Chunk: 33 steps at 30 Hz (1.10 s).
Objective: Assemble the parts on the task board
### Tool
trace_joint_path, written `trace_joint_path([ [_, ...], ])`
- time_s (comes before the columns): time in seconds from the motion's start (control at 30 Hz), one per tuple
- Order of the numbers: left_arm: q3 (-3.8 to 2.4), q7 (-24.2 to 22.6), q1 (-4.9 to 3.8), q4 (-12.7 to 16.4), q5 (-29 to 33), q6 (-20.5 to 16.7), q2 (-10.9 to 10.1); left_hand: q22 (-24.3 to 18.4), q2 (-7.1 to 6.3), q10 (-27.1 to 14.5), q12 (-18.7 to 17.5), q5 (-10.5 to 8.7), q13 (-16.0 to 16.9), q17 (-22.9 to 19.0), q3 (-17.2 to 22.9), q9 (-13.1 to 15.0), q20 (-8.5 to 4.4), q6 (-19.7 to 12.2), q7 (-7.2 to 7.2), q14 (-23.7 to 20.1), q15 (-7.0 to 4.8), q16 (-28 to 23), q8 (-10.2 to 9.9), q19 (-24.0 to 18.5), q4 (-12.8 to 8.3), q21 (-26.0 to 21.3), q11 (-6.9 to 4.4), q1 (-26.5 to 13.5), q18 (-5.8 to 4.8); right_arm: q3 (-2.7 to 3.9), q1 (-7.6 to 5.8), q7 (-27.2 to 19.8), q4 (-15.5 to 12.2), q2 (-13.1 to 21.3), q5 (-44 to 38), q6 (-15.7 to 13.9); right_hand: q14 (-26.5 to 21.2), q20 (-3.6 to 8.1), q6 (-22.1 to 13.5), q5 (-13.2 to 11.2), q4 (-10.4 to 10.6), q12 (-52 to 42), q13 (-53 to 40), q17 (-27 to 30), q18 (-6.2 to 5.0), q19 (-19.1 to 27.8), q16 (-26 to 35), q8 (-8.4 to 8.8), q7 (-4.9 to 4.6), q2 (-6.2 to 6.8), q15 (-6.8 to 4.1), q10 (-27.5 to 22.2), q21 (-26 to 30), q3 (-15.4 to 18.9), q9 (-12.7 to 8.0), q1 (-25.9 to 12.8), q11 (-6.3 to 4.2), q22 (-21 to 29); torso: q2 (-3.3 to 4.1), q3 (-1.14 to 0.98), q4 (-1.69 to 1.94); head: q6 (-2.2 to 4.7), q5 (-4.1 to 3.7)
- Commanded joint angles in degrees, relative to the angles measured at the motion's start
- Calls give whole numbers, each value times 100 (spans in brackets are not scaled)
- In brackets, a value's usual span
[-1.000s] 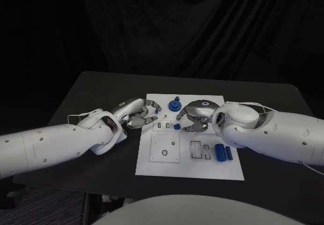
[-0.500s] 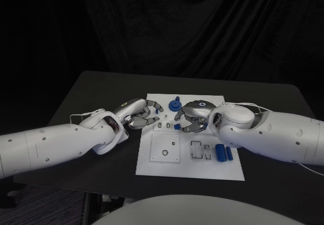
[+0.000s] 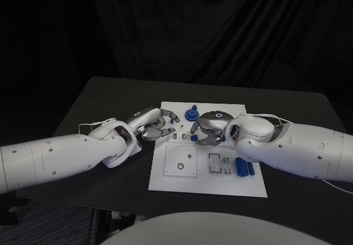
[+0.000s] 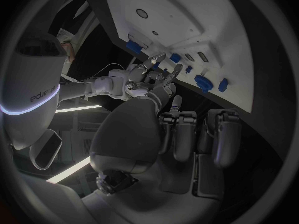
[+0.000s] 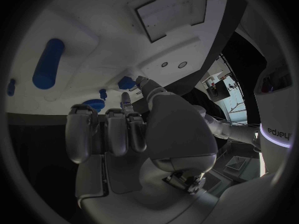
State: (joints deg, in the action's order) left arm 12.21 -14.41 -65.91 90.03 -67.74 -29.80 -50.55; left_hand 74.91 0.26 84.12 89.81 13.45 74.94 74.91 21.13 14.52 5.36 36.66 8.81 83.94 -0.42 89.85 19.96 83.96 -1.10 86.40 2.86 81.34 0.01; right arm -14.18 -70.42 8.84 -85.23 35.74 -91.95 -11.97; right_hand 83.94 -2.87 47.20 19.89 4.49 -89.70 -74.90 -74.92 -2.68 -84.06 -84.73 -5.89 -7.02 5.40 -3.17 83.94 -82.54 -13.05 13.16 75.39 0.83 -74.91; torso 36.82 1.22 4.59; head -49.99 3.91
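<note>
Table: black, with the white board in the middle. Left hand sits at the board's left edge, near its far end, fingers curled in; the wrist view shows nothing between them. Right hand is over the board's far half, fingers curled down around a small blue part; whether it actually grips that part, I cannot tell. Blue round part stands at the far end of the board, between the two hands. Two blue cylinders lie side by side at the board's right side, close against the right arm. Grey square plate is set in the board's left half.
</note>
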Motion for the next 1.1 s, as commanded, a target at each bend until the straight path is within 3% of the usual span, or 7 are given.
trace_joint_path([
  [0.03,-4,-79,14,-1,0,73,15,1376,4,588,19,21,1506,1509,2,-13,56,51,10,606,23,15,-35,402,49,-31,38,55,99,4,28,144,21,-14,-115,52,455,-49,68,-49,-22,-30,-1510,-774,95,-324,-23,-50,5,-16,38,606,-30,8,35,-10,39,-1284,-5,5,0,-1,-5],
  [0.37,-4,-86,43,-23,0,103,37,1374,6,588,19,23,1506,1509,3,-16,57,53,11,606,23,15,-36,399,52,-35,39,55,101,4,79,183,72,-42,-335,8,450,-50,172,-127,-42,-30,-1510,-756,87,-307,-14,-146,20,-22,36,606,1,24,170,-10,34,-1272,-7,9,-3,-1,31],
  [0.63,-4,-85,57,-35,0,127,49,1373,6,588,19,24,1506,1509,4,-19,57,56,12,606,23,15,-38,397,56,-40,39,55,102,4,89,188,90,-46,-407,5,446,-16,-82,-300,-81,-30,-1510,-739,78,-287,-5,-87,73,-41,-11,606,29,40,316,22,-27,-1261,-4,10,-2,-1,43],
  [0.97,-4,-85,79,-61,0,199,86,1370,12,588,19,32,1506,1509,14,-36,62,95,18,606,29,15,-37,392,82,-49,49,54,104,4,98,209,111,-56,-508,28,439,1,-142,-368,-130,-30,-1510,-707,67,-266,16,-88,96,-49,-30,606,73,31,391,87,-49,-1247,-1,11,-2,-1,40],
  [1.1,-4,-87,87,-69,0,222,100,1370,12,588,19,32,1506,1509,14,-36,62,95,18,606,29,15,-37,392,82,-49,49,54,104,4,115,219,130,-64,-537,31,430,15,-13,-450,-137,-30,-1510,-668,60,-249,42,-248,106,-67,-40,606,104,71,602,82,-58,-1236,-2,12,-2,-1,35],
])
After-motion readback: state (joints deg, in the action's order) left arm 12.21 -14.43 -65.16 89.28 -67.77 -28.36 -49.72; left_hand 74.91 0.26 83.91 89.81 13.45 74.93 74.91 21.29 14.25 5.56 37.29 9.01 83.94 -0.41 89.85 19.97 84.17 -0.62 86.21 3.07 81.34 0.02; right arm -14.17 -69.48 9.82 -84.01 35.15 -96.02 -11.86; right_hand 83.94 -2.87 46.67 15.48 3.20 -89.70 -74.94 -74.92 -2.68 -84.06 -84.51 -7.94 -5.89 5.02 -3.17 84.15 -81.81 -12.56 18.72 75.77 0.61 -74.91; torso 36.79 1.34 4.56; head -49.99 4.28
